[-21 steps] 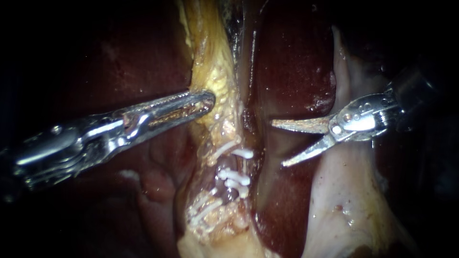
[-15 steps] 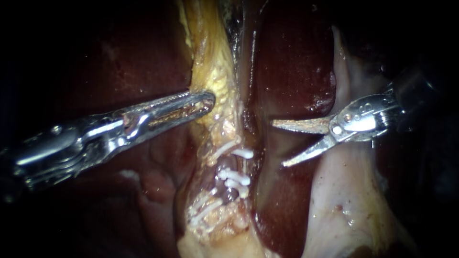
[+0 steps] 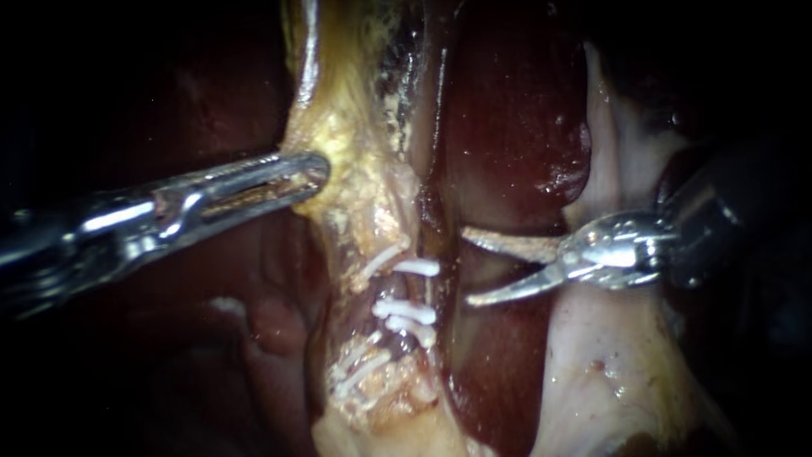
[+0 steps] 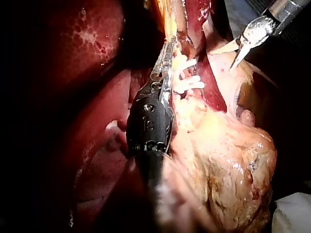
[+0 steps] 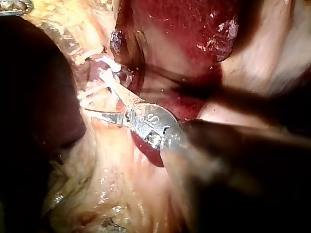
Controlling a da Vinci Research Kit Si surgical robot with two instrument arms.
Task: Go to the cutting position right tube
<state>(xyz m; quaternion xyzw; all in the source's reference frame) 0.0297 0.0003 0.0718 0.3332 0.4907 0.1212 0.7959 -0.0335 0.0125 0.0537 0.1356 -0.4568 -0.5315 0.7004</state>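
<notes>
Endoscope view: right instrument (image 3: pixel 466 267) jaws gape beside the clips (image 3: pixel 404 310); left instrument (image 3: pixel 320 168) jaws clench yellow tissue (image 3: pixel 359 148).

Jaws of left instrument (image 3: pixel 309 169) clamp tissue (image 3: pixel 359 165); right instrument (image 3: pixel 468 266) jaws apart.

liver (image 3: pixel 516 110) dk red, ctr | pale tissue (image 3: pixel 609 364) R of it | yellow fat (image 3: pixel 359 144) L

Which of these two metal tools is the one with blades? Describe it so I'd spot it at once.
Start at the dark red liver in the middle and look to its right. The right instrument comes in there, tip pointing at the white clips. Its two thin pointed blades stand open in a V, unlike the left instrument's long blunt jaws.
</notes>
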